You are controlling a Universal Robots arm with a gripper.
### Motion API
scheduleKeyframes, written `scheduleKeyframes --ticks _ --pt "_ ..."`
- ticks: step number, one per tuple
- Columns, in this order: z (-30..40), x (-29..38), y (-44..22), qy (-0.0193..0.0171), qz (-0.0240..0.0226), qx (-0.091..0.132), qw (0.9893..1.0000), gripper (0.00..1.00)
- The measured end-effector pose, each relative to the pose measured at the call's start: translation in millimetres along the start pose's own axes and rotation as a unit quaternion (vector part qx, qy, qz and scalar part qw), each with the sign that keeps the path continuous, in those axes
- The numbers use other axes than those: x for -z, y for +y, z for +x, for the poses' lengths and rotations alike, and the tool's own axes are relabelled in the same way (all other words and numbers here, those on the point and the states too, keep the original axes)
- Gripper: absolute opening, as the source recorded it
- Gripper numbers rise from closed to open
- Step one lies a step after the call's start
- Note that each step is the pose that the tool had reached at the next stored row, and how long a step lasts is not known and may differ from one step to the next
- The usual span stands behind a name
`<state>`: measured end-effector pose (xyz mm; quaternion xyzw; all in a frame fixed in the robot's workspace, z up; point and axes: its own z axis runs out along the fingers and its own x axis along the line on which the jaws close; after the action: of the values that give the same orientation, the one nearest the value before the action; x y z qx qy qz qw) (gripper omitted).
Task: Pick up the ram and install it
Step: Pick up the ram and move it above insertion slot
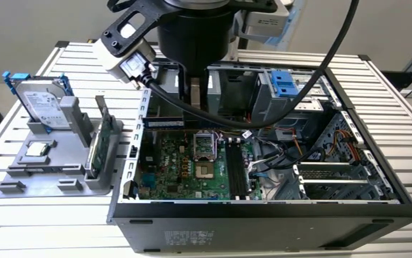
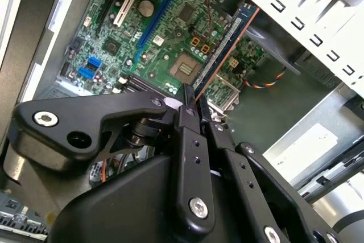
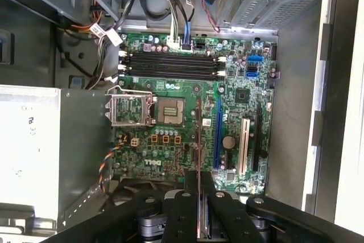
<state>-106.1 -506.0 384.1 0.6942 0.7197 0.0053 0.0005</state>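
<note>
My gripper hangs over the open computer case, above the motherboard, and is shut on the ram. The ram is a narrow blue-green stick that reaches sideways from the fingers toward the exterior view's left. In the second wrist view the ram runs out from between the black fingertips of the gripper. Seen edge-on in the first wrist view, the ram is a thin dark bar in the gripper, held above the board. The long black memory slots lie apart from it, with no stick in them.
A grey holder tray on the exterior view's left carries a hard drive, a tall green card and a small chip. Case walls, a drive cage with a blue latch and loose cables ring the board.
</note>
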Motion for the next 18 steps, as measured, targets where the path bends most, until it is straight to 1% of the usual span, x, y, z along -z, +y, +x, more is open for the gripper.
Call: scheduleKeyframes --ticks 18 --pt "-0.3 -0.1 8.4 0.0 0.0 0.0 1.0 0.0"
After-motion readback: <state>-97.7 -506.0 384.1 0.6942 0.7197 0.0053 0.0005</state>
